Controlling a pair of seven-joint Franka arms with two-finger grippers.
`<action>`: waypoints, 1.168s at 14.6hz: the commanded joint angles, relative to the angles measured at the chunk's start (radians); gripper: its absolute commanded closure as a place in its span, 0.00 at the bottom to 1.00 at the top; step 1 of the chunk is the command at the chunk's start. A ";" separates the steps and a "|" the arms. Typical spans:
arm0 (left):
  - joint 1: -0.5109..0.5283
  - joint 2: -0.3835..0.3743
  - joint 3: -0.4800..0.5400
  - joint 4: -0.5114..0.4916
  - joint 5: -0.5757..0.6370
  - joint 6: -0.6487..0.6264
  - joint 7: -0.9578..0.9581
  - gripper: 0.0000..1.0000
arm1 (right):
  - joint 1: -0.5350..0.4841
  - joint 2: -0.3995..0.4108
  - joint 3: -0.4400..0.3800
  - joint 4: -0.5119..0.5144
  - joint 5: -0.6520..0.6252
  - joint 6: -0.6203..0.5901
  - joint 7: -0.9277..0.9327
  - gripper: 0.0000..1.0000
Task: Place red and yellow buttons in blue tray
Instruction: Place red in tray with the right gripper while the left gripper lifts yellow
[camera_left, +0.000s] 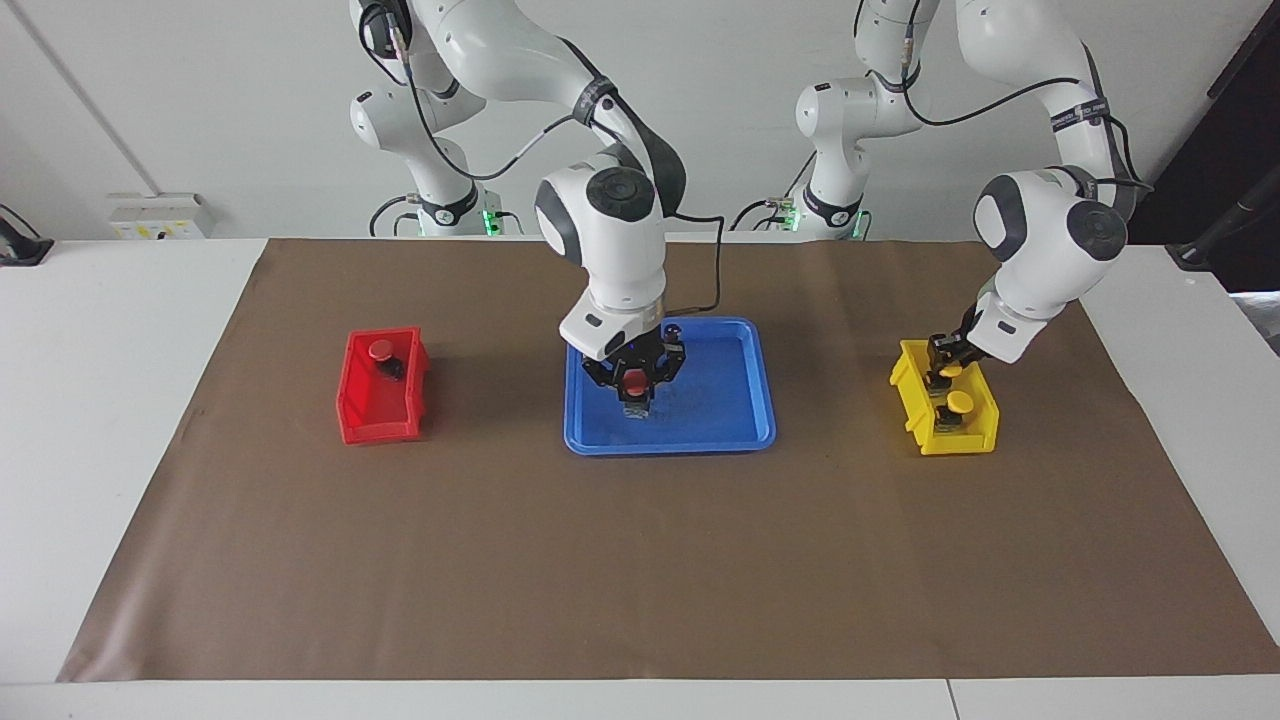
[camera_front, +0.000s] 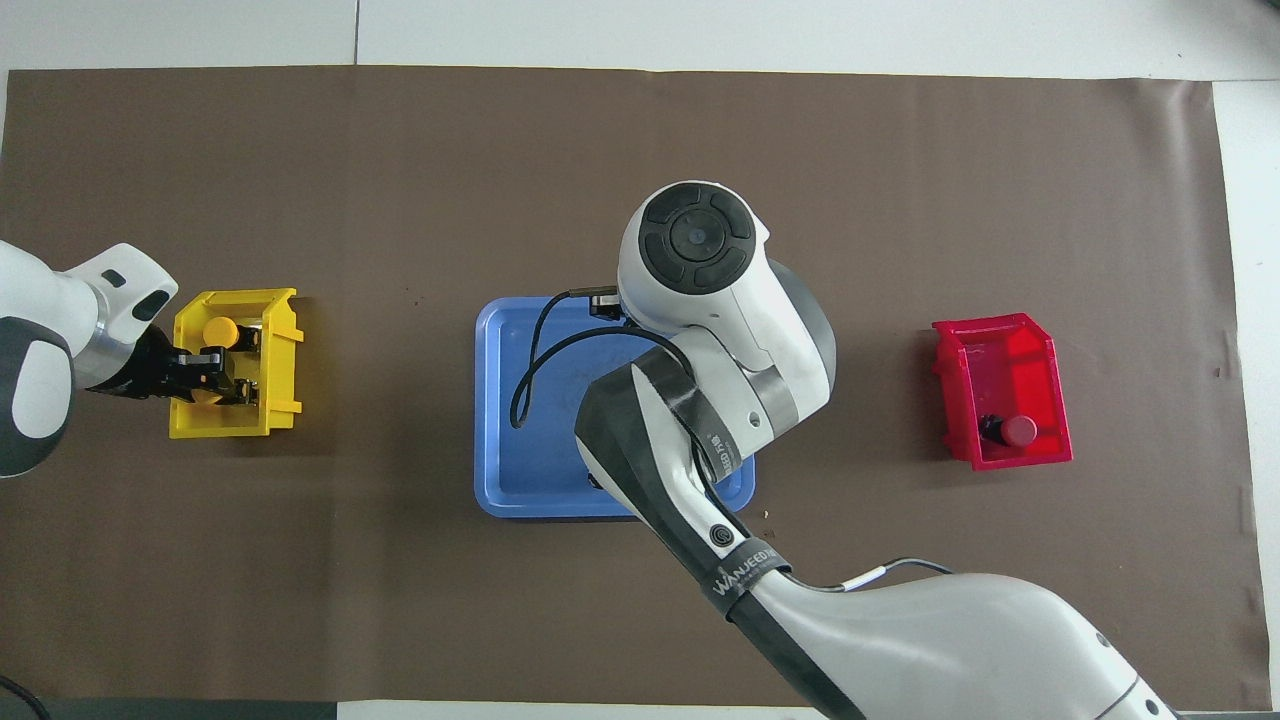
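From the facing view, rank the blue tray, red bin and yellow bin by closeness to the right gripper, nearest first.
1. blue tray: directly under the right gripper, which holds a red button over it.
2. red bin: toward the right arm's end.
3. yellow bin: toward the left arm's end.

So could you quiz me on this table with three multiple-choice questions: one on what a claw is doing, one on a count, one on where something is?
1. The right claw over the blue tray is:
A) open and empty
B) shut and empty
C) shut on a red button

2. How many buttons lie in the red bin?
A) none
B) one
C) three

3. Where is the left claw?
A) in the yellow bin
B) over the blue tray
C) in the red bin

Answers:
1 C, a red cap sits between its fingertips.
2 B, a single capped button shows there.
3 A, its tip is down inside, at a yellow button.
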 joint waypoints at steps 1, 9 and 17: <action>-0.012 -0.044 0.005 0.115 -0.004 -0.176 0.001 0.80 | 0.023 0.009 -0.004 -0.003 0.021 0.008 0.018 0.75; -0.242 -0.024 -0.032 0.337 -0.016 -0.284 -0.254 0.81 | 0.054 0.009 -0.002 -0.086 0.022 0.028 0.020 0.72; -0.412 0.124 -0.033 0.322 -0.104 -0.053 -0.416 0.81 | -0.030 -0.055 -0.016 -0.007 0.006 -0.132 0.006 0.22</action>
